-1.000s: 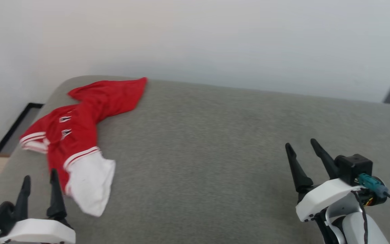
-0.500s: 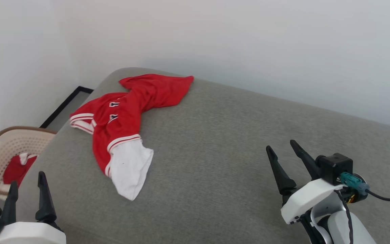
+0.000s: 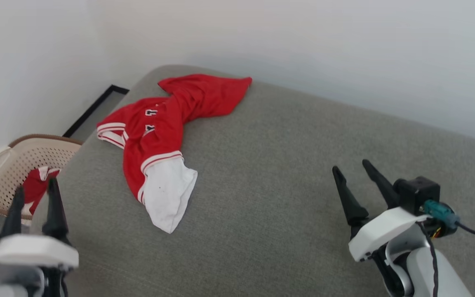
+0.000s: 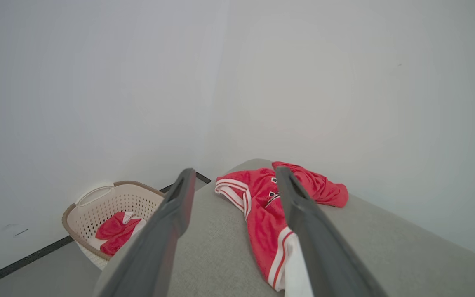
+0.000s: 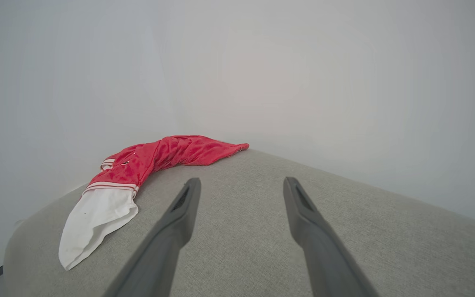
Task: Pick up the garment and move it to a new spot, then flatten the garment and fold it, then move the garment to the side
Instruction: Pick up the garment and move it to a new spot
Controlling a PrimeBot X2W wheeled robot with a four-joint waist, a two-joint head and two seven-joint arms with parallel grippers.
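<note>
Swinging round to its left, the robot's head has shifted the whole scene: the garment (image 3: pixel 155 136) sits further right in the head view than it did a second ago, and a cream laundry basket (image 3: pixel 35 138) on the floor has come into sight with another red and white cloth (image 4: pixel 116 231) in it. The garment itself has not budged on the grey padded surface (image 3: pixel 283 185). It is the view that has moved. I read this as the robot squaring up to its target, with the pick-up not yet begun.

The left gripper (image 3: pixel 35 186) shows a little higher than before and is smeared with motion, so that arm looks to be starting its reach. Its two fingers stand well apart with nothing between them. The right gripper (image 3: pixel 350 166) is likewise spread and empty.

The garment lies crumpled near the far left corner of the surface, red body bunched towards the wall (image 3: pixel 303 41), one white sleeve trailing towards the robot. It is ahead and slightly right of the left gripper, near but not touching. In the left wrist view it lies straight beyond the left gripper (image 4: pixel 234 171). The right gripper is well apart from it, off to the right over bare fabric.
</note>
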